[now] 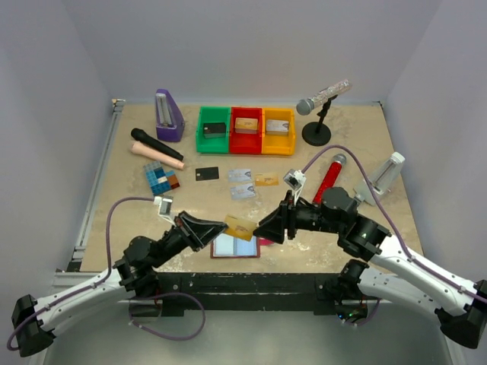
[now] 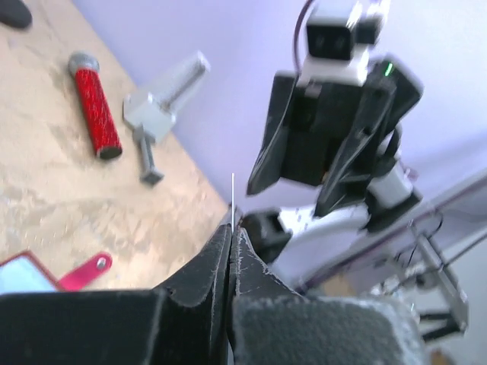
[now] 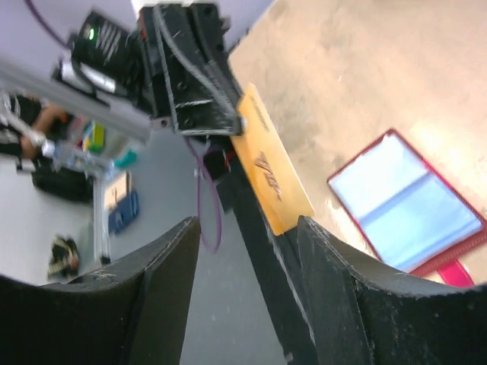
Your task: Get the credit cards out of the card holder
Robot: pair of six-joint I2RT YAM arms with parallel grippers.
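Observation:
My left gripper (image 1: 223, 226) is shut on one end of a gold-orange credit card (image 1: 240, 226), held in the air above the open dark-red card holder (image 1: 234, 247). My right gripper (image 1: 259, 228) is open at the card's other end, its jaws apart on either side. In the right wrist view the gold card (image 3: 270, 171) sticks out of the left gripper (image 3: 224, 122) toward my right gripper (image 3: 247, 228), with the card holder (image 3: 407, 201) lying open below. In the left wrist view the card (image 2: 233, 198) is a thin edge above my shut left gripper (image 2: 232, 228). Several cards (image 1: 239, 175) lie on the table beyond.
Green (image 1: 214, 130), red (image 1: 246, 129) and yellow bins (image 1: 278, 130) holding cards stand at the back. A purple metronome (image 1: 168, 115), a black microphone (image 1: 152, 142), a microphone on a stand (image 1: 318, 114), a red microphone (image 1: 329, 179) and a grey-white tool (image 1: 384, 176) surround the work area.

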